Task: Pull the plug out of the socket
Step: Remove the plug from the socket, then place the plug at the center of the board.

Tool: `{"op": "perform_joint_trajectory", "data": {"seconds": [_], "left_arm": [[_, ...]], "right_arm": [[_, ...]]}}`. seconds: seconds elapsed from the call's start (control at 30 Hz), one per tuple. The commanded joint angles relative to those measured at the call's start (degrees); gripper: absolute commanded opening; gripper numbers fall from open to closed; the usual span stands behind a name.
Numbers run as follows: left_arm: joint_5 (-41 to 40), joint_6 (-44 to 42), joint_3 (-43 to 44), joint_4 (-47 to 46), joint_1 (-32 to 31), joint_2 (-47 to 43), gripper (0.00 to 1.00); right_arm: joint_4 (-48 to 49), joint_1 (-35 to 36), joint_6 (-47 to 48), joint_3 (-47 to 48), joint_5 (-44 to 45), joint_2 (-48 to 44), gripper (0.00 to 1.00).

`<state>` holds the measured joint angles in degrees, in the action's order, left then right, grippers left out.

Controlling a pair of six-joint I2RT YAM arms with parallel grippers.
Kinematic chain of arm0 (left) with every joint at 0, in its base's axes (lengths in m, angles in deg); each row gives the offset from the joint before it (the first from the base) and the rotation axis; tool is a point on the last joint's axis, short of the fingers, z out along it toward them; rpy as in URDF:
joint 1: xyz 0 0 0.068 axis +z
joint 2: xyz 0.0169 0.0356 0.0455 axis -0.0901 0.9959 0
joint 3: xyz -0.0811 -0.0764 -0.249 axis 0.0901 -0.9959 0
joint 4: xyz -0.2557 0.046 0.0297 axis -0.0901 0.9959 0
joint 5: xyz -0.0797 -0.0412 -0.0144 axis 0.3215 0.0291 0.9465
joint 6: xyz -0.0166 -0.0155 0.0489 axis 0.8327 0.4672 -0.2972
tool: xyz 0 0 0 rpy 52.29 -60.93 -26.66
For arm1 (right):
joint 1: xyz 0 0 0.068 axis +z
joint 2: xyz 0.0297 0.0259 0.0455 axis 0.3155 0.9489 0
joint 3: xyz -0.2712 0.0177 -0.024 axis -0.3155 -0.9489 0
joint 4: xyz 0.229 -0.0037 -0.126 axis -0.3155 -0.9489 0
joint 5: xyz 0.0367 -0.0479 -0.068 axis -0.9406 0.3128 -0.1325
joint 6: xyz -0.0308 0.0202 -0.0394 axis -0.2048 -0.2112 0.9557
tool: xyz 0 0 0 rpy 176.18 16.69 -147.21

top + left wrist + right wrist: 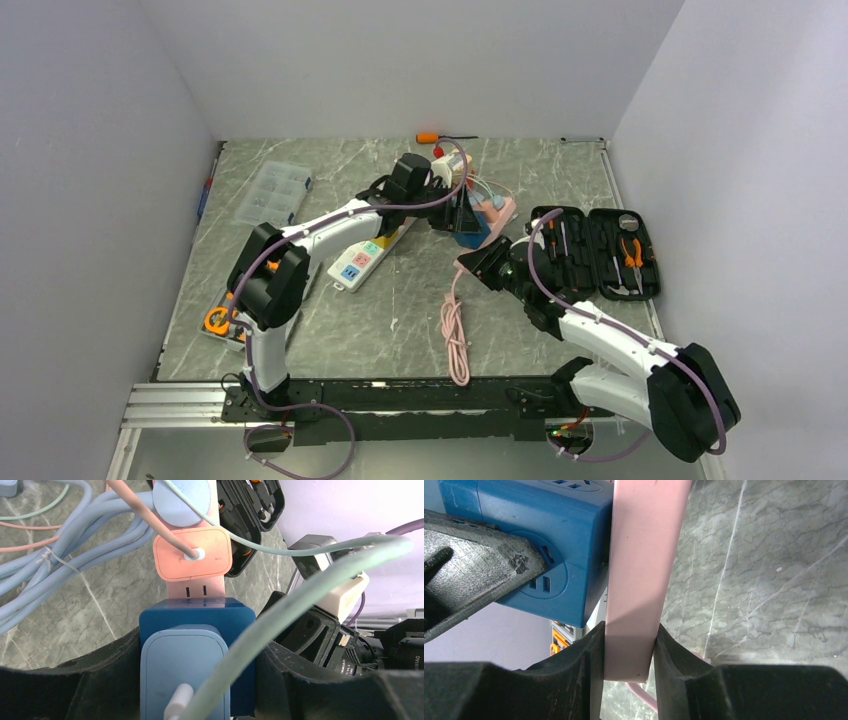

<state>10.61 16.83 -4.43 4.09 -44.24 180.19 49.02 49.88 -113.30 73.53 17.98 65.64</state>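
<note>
Pink plastic forms the socket strip (644, 555), located at the middle rear of the marbled table (400, 320); the right gripper (630, 665) pinches the strip's near end flat between its two fingers. Seated against the strip's socket face is the blue cube plug (197, 614), and the left gripper (197, 642) straddles it with one finger pressed on each side face. A light-blue charger (185, 670) sits in the cube's outer face, and an open tool case (600, 250) lies to the right of the strip, near the right arm.
</note>
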Motion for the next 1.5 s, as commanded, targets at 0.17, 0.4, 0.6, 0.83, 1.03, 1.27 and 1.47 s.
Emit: {"op": "perform_joint_trajectory", "data": {"seconds": [0.17,0.4,0.6,0.83,1.03,1.27,1.47], "left_arm": [[13.83,0.96,4.39,-4.27,4.11,-9.99,0.03],[14.1,1.66,-1.36,-2.63,9.7,-15.67,0.01],[14.32,2.61,-1.25,-3.88,9.8,-15.2,0.01],[13.31,3.29,2.04,-6.12,6.14,-10.15,0.01],[12.65,3.74,4.39,-6.77,4.19,-7.43,0.0],[12.76,3.56,4.56,-7.29,3.74,-6.74,0.0],[15.1,-7.81,3.98,3.27,4.58,-9.55,0.01]], "right_arm": [[-6.35,-3.2,-2.17,-4.12,7.75,4.5,0.0],[-4.43,-4.16,-2.76,-7.09,9.52,6.45,0.0],[-4.36,-3.43,0.45,-7.57,11.91,7.68,0.0],[-4.59,-0.38,3.49,-1.93,12.73,7.52,0.54],[-2.63,-0.37,4.16,2.39,11.19,11.26,0.81],[0.66,-0.37,3.9,4.69,8.86,14.55,0.81],[-2.08,-4.6,5.64,3.06,7.32,9.57,0.81]]}}
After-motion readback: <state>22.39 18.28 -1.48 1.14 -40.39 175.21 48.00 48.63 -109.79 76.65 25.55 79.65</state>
